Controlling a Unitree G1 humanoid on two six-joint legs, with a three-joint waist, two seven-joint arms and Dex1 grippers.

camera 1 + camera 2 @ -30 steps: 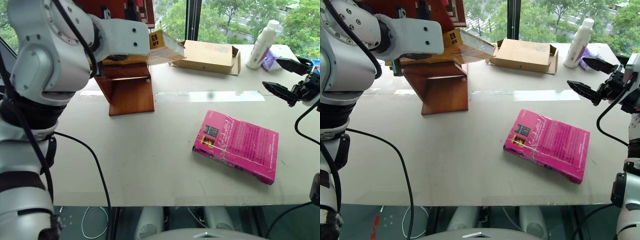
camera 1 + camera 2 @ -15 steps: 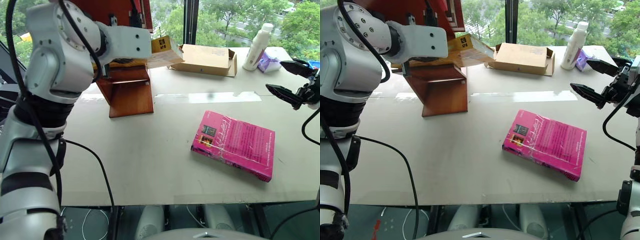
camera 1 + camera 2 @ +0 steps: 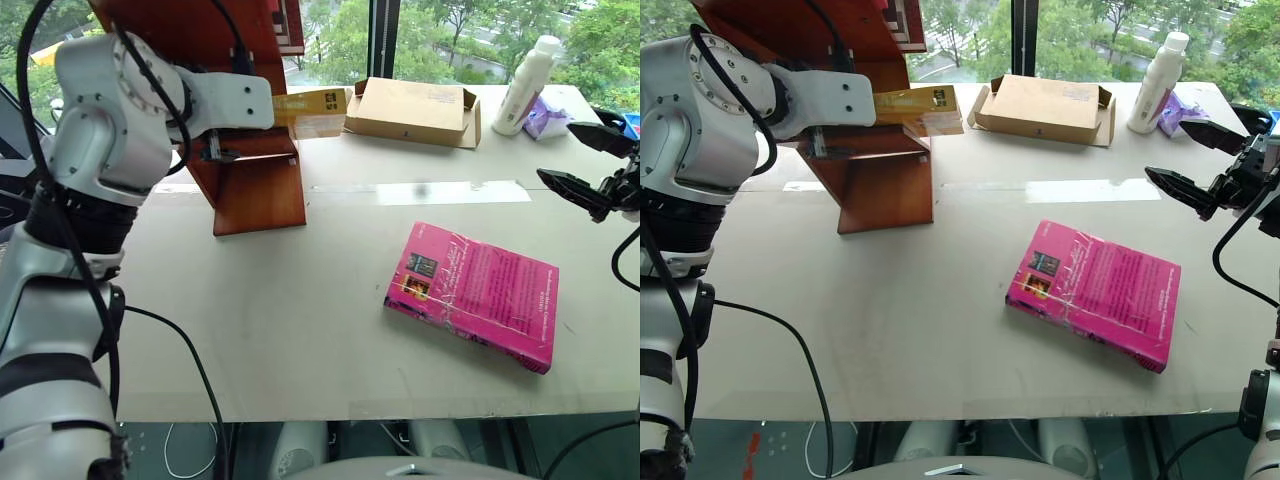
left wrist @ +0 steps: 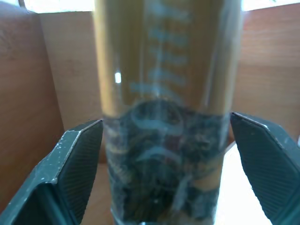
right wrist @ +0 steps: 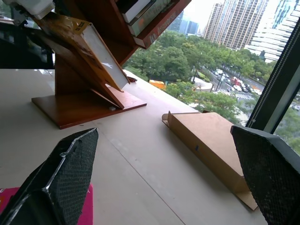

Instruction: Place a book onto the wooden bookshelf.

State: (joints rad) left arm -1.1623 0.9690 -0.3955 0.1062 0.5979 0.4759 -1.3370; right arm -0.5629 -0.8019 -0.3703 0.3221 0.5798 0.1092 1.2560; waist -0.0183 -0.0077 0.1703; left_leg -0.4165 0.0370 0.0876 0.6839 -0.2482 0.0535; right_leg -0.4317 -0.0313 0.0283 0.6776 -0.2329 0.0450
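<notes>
Resting between open tool (image 4: 166, 140) fingers: book (image 4: 164, 93)

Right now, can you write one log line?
book: lying on wooden bookshelf board | left gripper: open, book between fingers | right gripper: open, empty

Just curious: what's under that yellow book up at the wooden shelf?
The book lies tilted on a sloping board of the wooden bookshelf. How far in it reaches is hidden behind the robot's arm.

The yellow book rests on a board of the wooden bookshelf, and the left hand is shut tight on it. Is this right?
Not quite. The left hand is open: in the left wrist view its fingers stand apart from the yellow book, which does rest on the wooden bookshelf.
</notes>
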